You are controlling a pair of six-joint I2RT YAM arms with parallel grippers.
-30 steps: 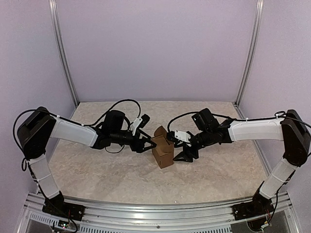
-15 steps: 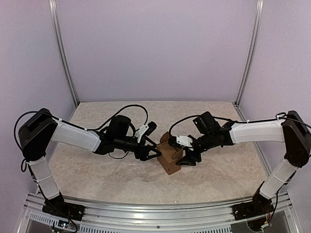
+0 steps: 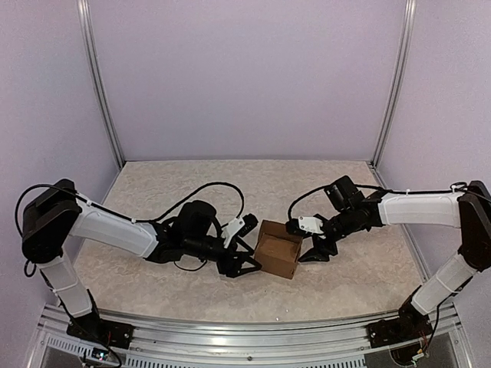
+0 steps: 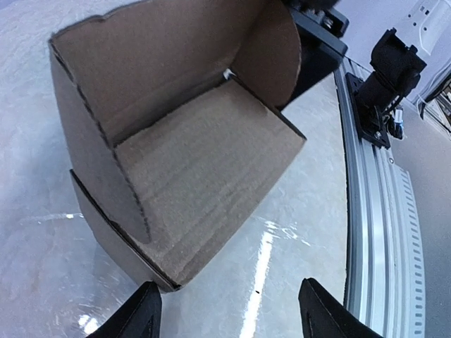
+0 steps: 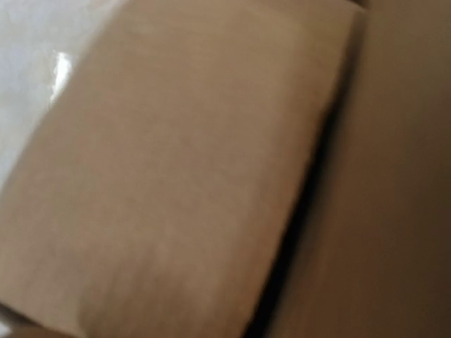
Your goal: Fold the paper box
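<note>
The paper box stands on the table between both arms as a small brown carton with its top open. My left gripper is at its near-left corner. In the left wrist view the box shows its bare inside and a raised rounded flap. The gripper stands open just below its corner with nothing between the fingers. My right gripper sits against the box's right wall, fingers spread. The right wrist view is filled with blurred cardboard, and its fingers are hidden.
A marbled tabletop lies inside pale purple walls with metal posts at the back corners. An aluminium rail runs along the near edge, also visible in the left wrist view as the rail. Cables loop over both arms.
The box has slid right and toward the front and now sits flat, open side up. My left gripper followed it forward and rightward. The right arm drew back to the right.
</note>
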